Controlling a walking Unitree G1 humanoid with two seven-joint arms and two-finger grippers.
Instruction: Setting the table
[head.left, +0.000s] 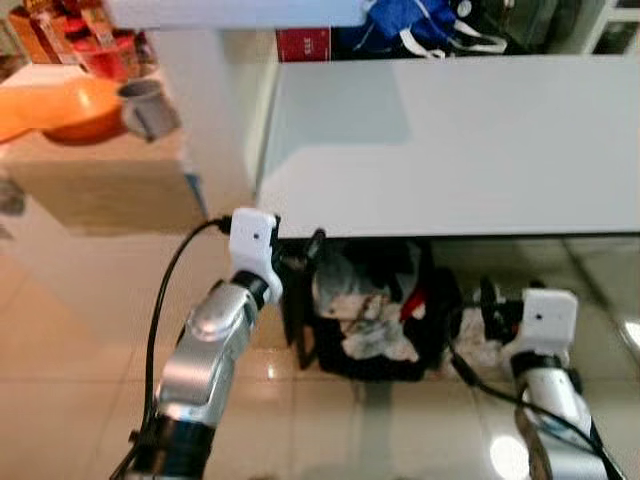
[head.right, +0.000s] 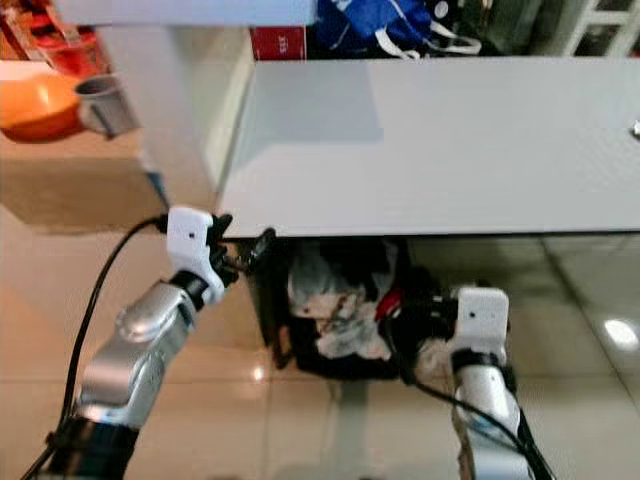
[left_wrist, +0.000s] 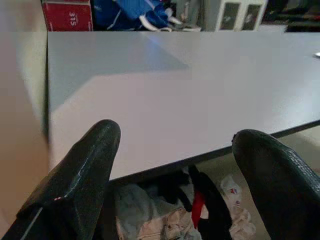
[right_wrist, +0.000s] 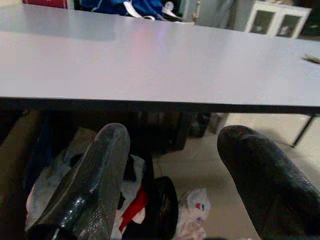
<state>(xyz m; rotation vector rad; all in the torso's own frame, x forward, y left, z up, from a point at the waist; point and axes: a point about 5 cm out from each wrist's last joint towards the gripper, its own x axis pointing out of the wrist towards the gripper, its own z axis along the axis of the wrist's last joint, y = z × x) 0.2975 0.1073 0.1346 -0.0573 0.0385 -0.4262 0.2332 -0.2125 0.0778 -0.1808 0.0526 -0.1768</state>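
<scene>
A long white table (head.left: 450, 140) runs across the room over a glossy tiled floor (head.left: 80, 330), and its top is bare where the robot stands. Both arms are raised toward the near edge. The left gripper (left_wrist: 170, 170) hovers just short of that edge, close to the table's corner, with its two black fingers (left_wrist: 80, 175) spread wide and nothing between them; the tabletop stretches away ahead of it. The right gripper (right_wrist: 170, 170) sits lower, under the level of the edge, its fingers (right_wrist: 90, 185) likewise parted and empty, looking in beneath the table.

Below and between the two grippers, tucked under the table, is a dark bin (head.left: 370, 320) stuffed with crumpled white and red rubbish. A small crumpled wrapper (right_wrist: 192, 217) lies on the tiles just beside it, under the right gripper.

The dishes are well away from either gripper: off to the left gripper's outer side and farther ahead, a wooden counter (head.left: 110, 180) carries an orange bowl (head.left: 60, 108) and a grey mug (head.left: 150, 107) just beside it, with red packets (head.left: 100, 45) behind. Beyond the table's far edge, ahead of both grippers, I see a red box (head.left: 303, 44) and a blue bag (head.left: 420, 22) with white straps.
</scene>
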